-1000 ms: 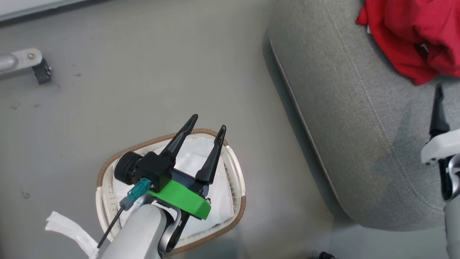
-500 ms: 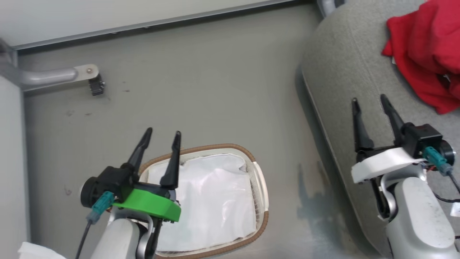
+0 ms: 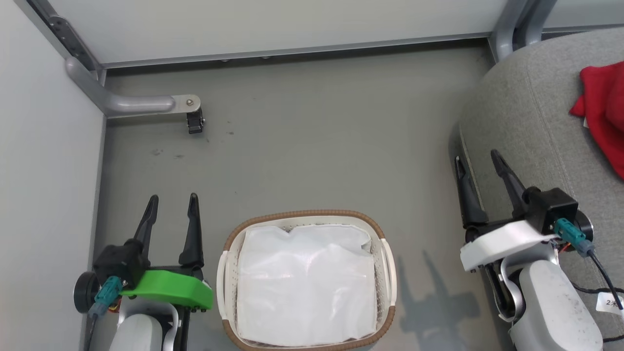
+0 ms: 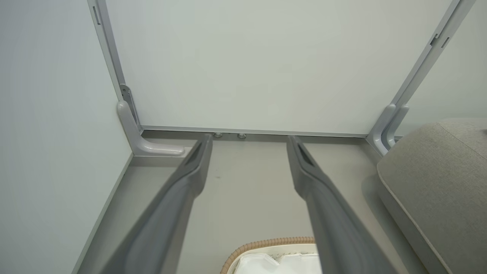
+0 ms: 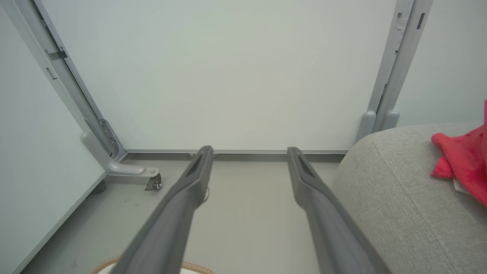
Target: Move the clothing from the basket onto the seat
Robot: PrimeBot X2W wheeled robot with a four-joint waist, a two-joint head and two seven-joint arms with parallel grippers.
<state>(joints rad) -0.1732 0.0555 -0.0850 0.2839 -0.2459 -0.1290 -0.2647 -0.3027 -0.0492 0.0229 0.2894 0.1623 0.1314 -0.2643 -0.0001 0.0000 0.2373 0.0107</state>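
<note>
Down on the grey floor [image 3: 317,146], between the two sets of jaws: white basket [image 3: 302,213] with a brown woven rim. Inside it, just the white cloth liner [image 3: 307,282], with no red bits on top. Over to the right, up on the big grey seat [image 3: 531,122]: red clothing [image 3: 607,107], bunched in a heap. Partly cut off by the picture edge, so long side hard to tell. Left jaws: wide open, holding nothing, just beside the left side of the basket, tips pointing away toward the white wall [image 3: 292,24]. Right jaws: wide open too, holding nothing, over the left edge of the seat, tips pointing the same way. Big thing to know: red heap up ahead and to the right of the right jaws, well apart from them. Much farther still from the left jaws, with the basket and a wide stretch of floor in between. So right jaws nearer by a lot. Looks like nothing left to lift out of the basket, though something small under the liner folds not ruled out. Probably job done, or nearly done. For any more tidying of the heap, best to reach with the right jaws, going forward and to the right across the cushion.
</note>
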